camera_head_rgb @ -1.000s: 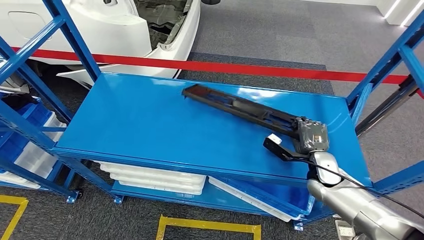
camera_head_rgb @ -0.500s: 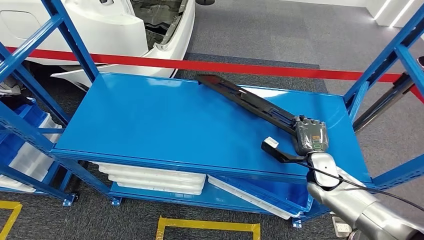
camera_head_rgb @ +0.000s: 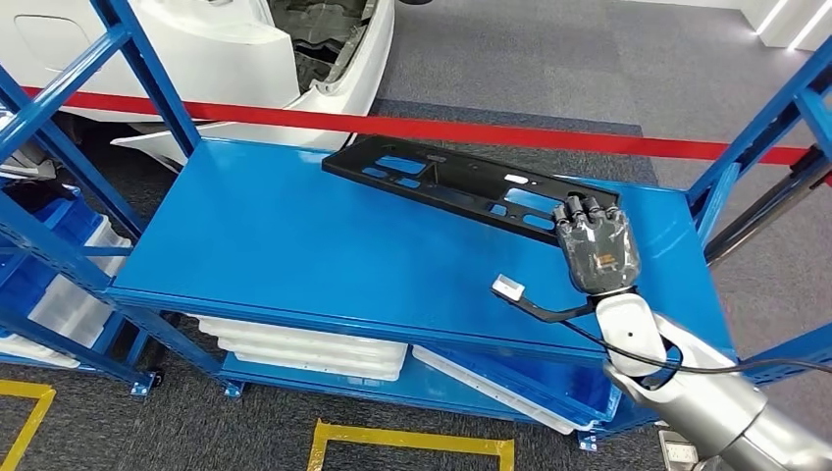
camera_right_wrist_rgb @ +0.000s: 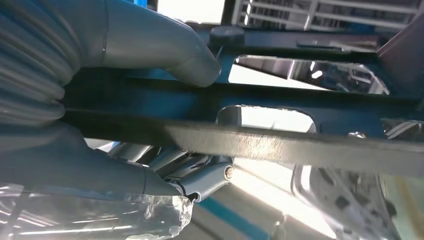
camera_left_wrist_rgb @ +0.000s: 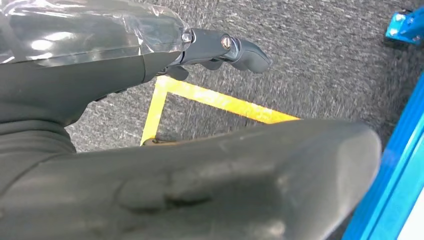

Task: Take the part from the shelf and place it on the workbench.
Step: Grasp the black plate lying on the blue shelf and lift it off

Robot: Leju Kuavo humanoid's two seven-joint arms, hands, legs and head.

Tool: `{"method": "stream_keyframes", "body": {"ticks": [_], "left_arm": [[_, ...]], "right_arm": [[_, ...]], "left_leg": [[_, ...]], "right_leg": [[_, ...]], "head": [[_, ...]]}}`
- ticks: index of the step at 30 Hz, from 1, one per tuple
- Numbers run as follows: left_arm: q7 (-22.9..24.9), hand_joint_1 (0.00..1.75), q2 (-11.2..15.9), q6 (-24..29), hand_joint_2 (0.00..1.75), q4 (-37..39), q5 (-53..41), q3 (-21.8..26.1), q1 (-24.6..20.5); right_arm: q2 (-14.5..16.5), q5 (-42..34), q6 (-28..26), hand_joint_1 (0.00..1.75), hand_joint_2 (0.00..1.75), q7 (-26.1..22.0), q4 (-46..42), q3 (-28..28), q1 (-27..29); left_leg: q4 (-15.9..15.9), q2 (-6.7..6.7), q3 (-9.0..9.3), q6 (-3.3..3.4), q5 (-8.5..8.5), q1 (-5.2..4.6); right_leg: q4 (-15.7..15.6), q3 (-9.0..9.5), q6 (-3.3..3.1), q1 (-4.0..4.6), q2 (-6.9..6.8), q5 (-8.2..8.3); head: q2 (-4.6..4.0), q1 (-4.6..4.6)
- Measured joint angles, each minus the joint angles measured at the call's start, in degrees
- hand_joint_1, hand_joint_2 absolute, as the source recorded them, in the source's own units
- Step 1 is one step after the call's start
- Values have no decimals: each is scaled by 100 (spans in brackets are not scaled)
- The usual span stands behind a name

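Part (camera_head_rgb: 461, 183): one long black plastic panel with several cut-out windows, over the back half of the top blue shelf (camera_head_rgb: 294, 245), its far end reaching toward the rear edge. Whether that far end touches the deck or hangs just above it I cannot tell.

Right hand (camera_head_rgb: 596, 245): clamped on the near, right end of the part. In the right wrist view the thumb (camera_right_wrist_rgb: 165, 47) lies on one face of the part (camera_right_wrist_rgb: 300, 145) and the darker fingers curl under the other.

Left hand (camera_left_wrist_rgb: 220, 47): hangs low over grey carpet with a yellow floor line; fingers curled in, holding nothing.

Risks, my judgement:
- Grip is at one extreme end, so the long overhang levers against the fingers; the part could rotate or slip out during the lift
- Free end may drag on the shelf deck or catch a blue upright (camera_head_rgb: 755, 128) when swung out
- A turn toward the table sweeps that long end wide; the red barrier tape (camera_head_rgb: 442, 130) and the white car body (camera_head_rgb: 245, 49) stand just behind

Count: part 1; robot hands 2, one loaded; shelf unit 1; white trays on the lower level (camera_head_rgb: 304, 348), at least 2 stacked, more partly hidden; red tape 1; car body 1
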Motion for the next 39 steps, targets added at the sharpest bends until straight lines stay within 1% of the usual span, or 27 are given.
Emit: {"method": "stream_keyframes", "body": {"ticks": [2, 5, 6, 7, 8, 9, 11, 12, 15, 16, 17, 18, 20, 21, 22, 23, 25, 26, 27, 29, 31, 33, 35, 36, 37, 38, 39], "left_arm": [[8, 0, -3, -15, 0, 0, -11, -2, -36], [8, 0, -9, -37, 0, 0, -21, -2, -56], [8, 0, -13, -43, 0, 0, -21, -2, -53], [7, 0, -16, -47, 0, 0, -21, -2, -52], [5, 0, -17, -49, 0, 0, -22, -2, -53], [3, 0, -18, -51, 0, 0, -22, -2, -56], [-1, 0, -25, -58, 0, 0, -24, -2, -66], [-2, 0, -31, -63, 0, 0, -24, -2, -67], [-13, 0, -46, -70, 0, 0, -24, -2, -65], [-23, 0, -48, -70, 0, 0, -21, -2, -70], [-37, 0, -50, -70, 0, 0, -18, -2, -77], [-56, 0, -55, -70, 0, 0, -16, -2, -83], [-100, 0, -76, -70, 0, 1, -16, -2, -85], [-125, 0, -86, -76, 0, 1, -24, -2, -84], [-156, 0, -93, -91, 0, 2, -34, -2, -82], [-192, 0, -98, -115, 0, 2, -48, -2, -81], [-281, 0, -111, -188, 0, 2, -78, -2, -85], [-324, 0, -120, -226, 0, 2, -92, -2, -88], [-360, 0, -127, -262, 0, 2, -107, -2, -90], [-412, 0, -138, -313, 87, 2, -140, -2, -93], [-437, 0, -144, -344, 175, 3, -177, -2, -102], [-444, 0, -145, -371, 175, 4, -212, -2, -116], [-437, 0, -145, -389, 175, 4, -251, -2, -114], [-432, 0, -145, -395, 175, 4, -267, -2, -109], [-429, 0, -145, -402, 175, 4, -278, -2, -106], [-430, 0, -145, -410, 175, 4, -283, -1, -105], [-435, 0, -145, -418, 175, 4, -283, 1, -107]], "right_arm": [[-1, 211, 116, 175, 175, 3, -268, 4, -8], [13, 348, 222, 175, 175, 30, -604, 36, -18], [23, 360, 229, 175, 175, 44, -709, 51, -14], [33, 365, 224, 175, 175, 59, -808, 65, -6], [44, 368, 210, 175, 175, 75, -910, 75, 8], [54, 369, 189, 175, 175, 94, -1006, 82, 22], [70, 370, 137, 175, 175, 129, -1177, 86, 40], [77, 370, 115, 175, 175, 140, -1254, 86, 43], [92, 370, 38, 175, 175, 155, -1445, 87, 79], [94, 370, -27, 175, 175, 155, -1503, 86, 100], [95, 370, -123, 175, 175, 142, -1564, 79, 121], [98, 371, -251, 175, 175, 94, -1637, 57, 151], [133, 372, -558, 175, 175, -161, -1809, -47, 275], [179, 373, -716, 175, 175, -387, -1899, -127, 380], [258, 373, -873, 175, 175, -694, -1992, -225, 513], [363, 373, -1019, 175, 175, -1055, -2085, -329, 655], [626, 373, -1298, 175, 175, -1844, -2282, -547, 955], [768, 373, -1416, 175, 175, -2189, -2370, -647, 1094], [918, 373, -1524, 175, 175, -2496, -2453, -745, 1228], [1239, 373, -1704, 175, 175, -3024, -2605, -942, 1462], [1575, 373, -1832, 175, 175, -3446, -2751, -1121, 1659], [1900, 373, -1900, 175, 175, -3718, -2874, -1260, 1807], [2165, 373, -1922, 175, 175, -3846, -2969, -1340, 1907], [2278, 373, -1924, 175, 175, -3896, -3004, -1358, 1947], [2392, 373, -1928, 175, 175, -3968, -3033, -1372, 1987], [2512, 373, -1932, 175, 175, -4066, -3056, -1381, 2021], [2628, 373, -1934, 175, 175, -4166, -3074, -1387, 2048]], "left_leg": [[254, 4, -85, -61, -188, -10], [1276, 9, -550, -102, -679, -8], [1503, 10, -665, -109, -721, -7], [1530, 10, -687, -113, -652, -4], [1327, 10, -603, -112, -475, 0], [958, 9, -445, -106, -243, 7], [312, 0, -185, -76, 31, 16], [156, -6, -140, -54, 63, 13], [92, -8, -149, 30, 47, 3], [75, -3, -137, 59, 55, 14], [55, 4, -124, 87, 64, 28], [38, 11, -112, 107, 70, 38], [30, 17, -103, 129, 67, 39], [30, 17, -98, 134, 64, 38], [30, 16, -89, 138, 58, 38], [30, 11, -76, 137, 50, 38], [22, -3, -42, 123, 29, 38], [18, -11, -31, 106, 21, 33], [11, -15, -27, 81, 20, 31], [-14, -17, -19, 14, 29, 31], [4, -9, 3, -58, -16, 28], [334, 0, -99, -109, -260, 16], [1039, 3, -392, -134, -634, 14], [1352, 3, -526, -143, -751, 15], [1506, 3, -588, -148, -766, 17], [1435, 3, -545, -151, -666, 22], [1146, 3, -401, -151, -477, 30]], "right_leg": [[-73, 33, -50, -33, -16, 29], [-82, 46, -91, -30, -34, 25], [-78, 50, -97, -27, -34, 19], [-71, 58, -98, -26, -33, 11], [-59, 71, -93, -29, -31, -4], [-37, 83, -83, -33, -28, -29], [47, 58, -42, -16, -20, -85], [84, 30, -21, -7, -14, -102], [122, -9, 26, -10, -5, -122], [178, -22, 48, -15, -7, -173], [326, -78, 74, -20, -10, -277], [588, -191, 103, -27, -12, -434], [1318, -531, 147, -37, -13, -762], [1585, -665, 157, -41, -14, -832], [1657, -710, 154, -43, -14, -789], [1497, -646, 138, -43, -14, -640], [728, -292, 85, -38, -21, -236], [380, -138, 61, -19, -26, -103], [153, -40, 40, 1, -28, -42], [50, -14, 12, 42, -21, -45], [-16, 21, -40, 14, -20, -19], [-83, 61, -104, -17, -35, 11], [-86, 68, -135, -6, -43, 6], [-83, 69, -140, -2, -41, 4], [-78, 72, -143, 0, -37, 1], [-70, 76, -141, -1, -30, -1], [-54, 80, -135, -5, -19, -9]], "head": [[0, -48], [0, -118], [0, -123], [0, -129], [0, -134], [0, -139], [0, -156], [0, -155], [0, -138], [0, -127], [0, -104], [0, -79], [0, -35], [0, -27], [0, -16], [0, -3], [0, 18], [0, 20], [0, 23], [0, 21], [0, 8], [0, -49], [0, -103], [0, -115], [0, -121], [0, -127], [0, -133]]}}
